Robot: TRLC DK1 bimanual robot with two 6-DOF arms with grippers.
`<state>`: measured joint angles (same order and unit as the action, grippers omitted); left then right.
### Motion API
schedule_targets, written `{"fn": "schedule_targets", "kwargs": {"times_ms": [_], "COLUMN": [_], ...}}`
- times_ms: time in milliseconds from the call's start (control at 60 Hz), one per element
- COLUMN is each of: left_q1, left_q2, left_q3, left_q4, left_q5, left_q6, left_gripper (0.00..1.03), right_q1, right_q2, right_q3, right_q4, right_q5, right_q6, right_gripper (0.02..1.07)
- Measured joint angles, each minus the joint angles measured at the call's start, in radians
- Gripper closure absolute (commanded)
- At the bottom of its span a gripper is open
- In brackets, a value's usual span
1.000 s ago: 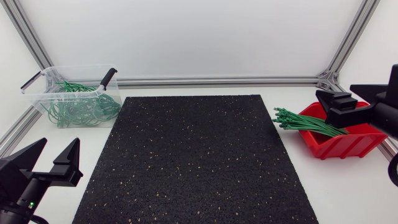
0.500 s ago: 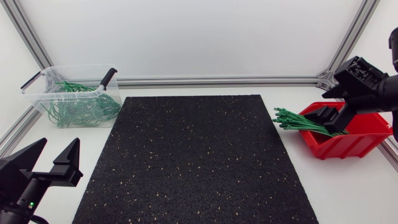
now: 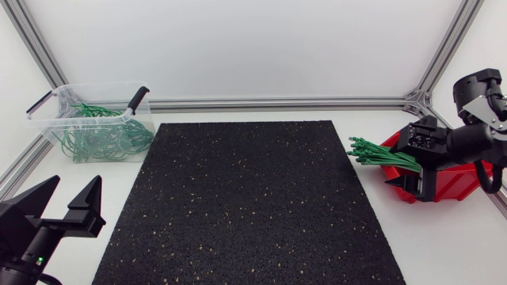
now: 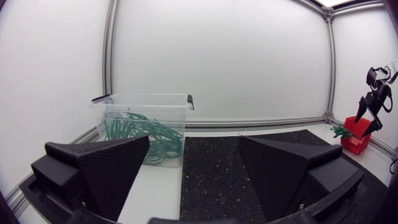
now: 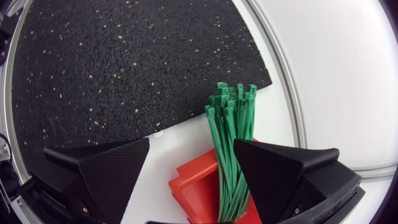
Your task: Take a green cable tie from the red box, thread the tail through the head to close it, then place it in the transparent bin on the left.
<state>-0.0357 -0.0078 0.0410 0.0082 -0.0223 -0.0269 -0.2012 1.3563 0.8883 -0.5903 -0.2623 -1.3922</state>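
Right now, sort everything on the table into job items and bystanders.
Job: green cable ties; red box; transparent bin; looped ties inside it; right gripper, open over the box; left gripper, open.
Bystanders: black mat.

The mat (image 3: 249, 202) lies at the middle of the counter (image 3: 444, 237). Seen from above and reckoned from the mat's centre, the bin (image 3: 55, 103) stands at ten o'clock, off the mat's far left corner, with a heap of closed ties (image 3: 103, 138) in it. The box (image 3: 458, 180) sits at three o'clock, just off the mat's right edge. The loose cable ties (image 3: 379, 154) lie in it, their ends overhanging its rim toward the mat. The right tool (image 3: 410, 187) hangs over the box's mat-side end. The left tool (image 3: 73, 190) is at nine o'clock, beside the mat's left edge.
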Motion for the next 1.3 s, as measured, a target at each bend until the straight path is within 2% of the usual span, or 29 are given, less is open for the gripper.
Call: {"fn": "schedule_targets", "kwargs": {"times_ms": [217, 467, 767, 1100, 1300], "left_q1": [0.000, 0.000, 0.000, 0.000, 0.000], "left_q2": [0.000, 0.002, 0.013, 0.015, 0.015], "left_q3": [0.000, 0.000, 0.000, 0.000, 0.000], "left_q4": [0.000, 0.000, -0.002, -0.003, -0.003], "left_q5": [0.000, 0.000, 0.007, 0.010, 0.010], "left_q6": [0.000, 0.000, 0.000, 0.000, 0.000], "left_gripper": [0.04, 0.04, 0.04, 0.04, 0.04], "right_q1": [-0.024, -0.017, 0.011, 0.003, -0.011], "right_q2": [0.098, 0.144, 0.186, 0.038, -0.027], "right_q3": [-0.008, -0.021, -0.054, -0.176, -0.195], "right_q4": [0.027, 0.130, 0.157, 0.119, 0.149], "right_q5": [-0.001, -0.002, 0.052, 0.103, 0.103], "right_q6": [-0.132, -0.151, -0.158, -0.223, -0.243], "right_gripper": [0.09, 0.09, 0.09, 0.10, 0.10]}}
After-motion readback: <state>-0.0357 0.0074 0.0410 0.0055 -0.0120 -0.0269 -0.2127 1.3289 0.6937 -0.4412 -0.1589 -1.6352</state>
